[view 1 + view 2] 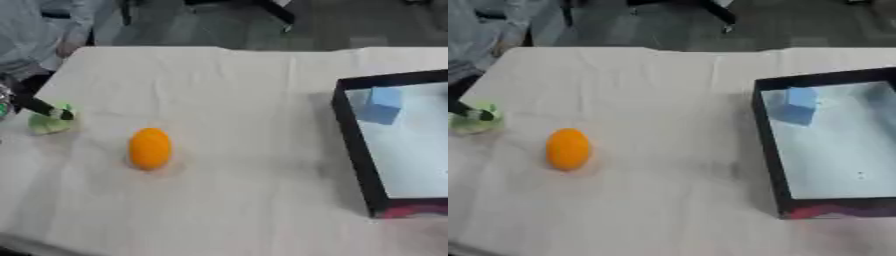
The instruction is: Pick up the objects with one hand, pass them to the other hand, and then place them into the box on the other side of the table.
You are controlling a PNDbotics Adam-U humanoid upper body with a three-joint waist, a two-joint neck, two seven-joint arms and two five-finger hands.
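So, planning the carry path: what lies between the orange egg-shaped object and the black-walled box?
Nothing: only bare white tablecloth lies between the orange egg-shaped object and the black-walled box, clearest in the left eye view.

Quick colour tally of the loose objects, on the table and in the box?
Orange: 1, the orange object on the cloth.
Green: 1, the green object under the left hand.
Blue: 1, the blue block inside the box.
Total: 3

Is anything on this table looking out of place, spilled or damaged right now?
Nothing stands out. The orange object lies alone on the white cloth, the blue block sits inside the black-walled box, and the left hand is above a pale green object at the table's left edge. No spills or damage show.
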